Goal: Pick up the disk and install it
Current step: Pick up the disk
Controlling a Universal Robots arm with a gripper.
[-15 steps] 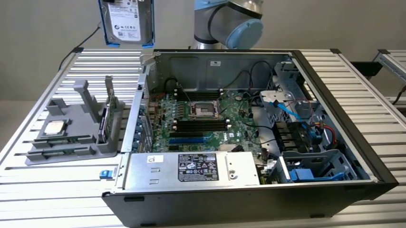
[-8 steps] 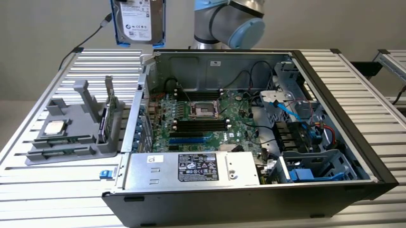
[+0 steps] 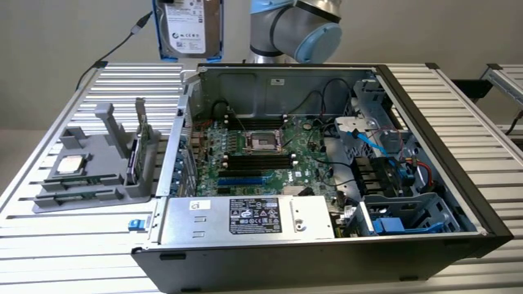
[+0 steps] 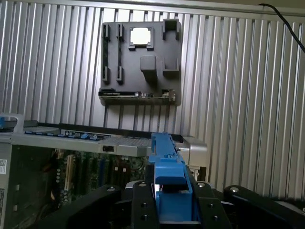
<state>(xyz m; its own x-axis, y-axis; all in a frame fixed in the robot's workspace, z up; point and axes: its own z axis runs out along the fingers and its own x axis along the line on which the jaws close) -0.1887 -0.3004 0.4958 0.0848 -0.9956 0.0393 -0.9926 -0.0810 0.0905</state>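
Gripper [image 4: 174, 210] jaws are pinching the blue carrier of the disk [image 4: 169, 162], so it's up in the air, edge-on, right over the wall of the open PC case [image 4: 62, 139]; further out there's the grey holder tray [image 4: 138, 83] with the silver chip [image 4: 141, 36]; all on the slatted table [image 4: 238, 95].

The disk [image 3: 190, 27] is cut off by the exterior view's top edge, its label [image 3: 185, 38] too small to read. The claw [image 4: 174, 205] hides one end of the carrier [image 4: 167, 162].

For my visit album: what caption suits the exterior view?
Robot arm holds the disk high over the edge of the open computer case, grey parts tray alongside.
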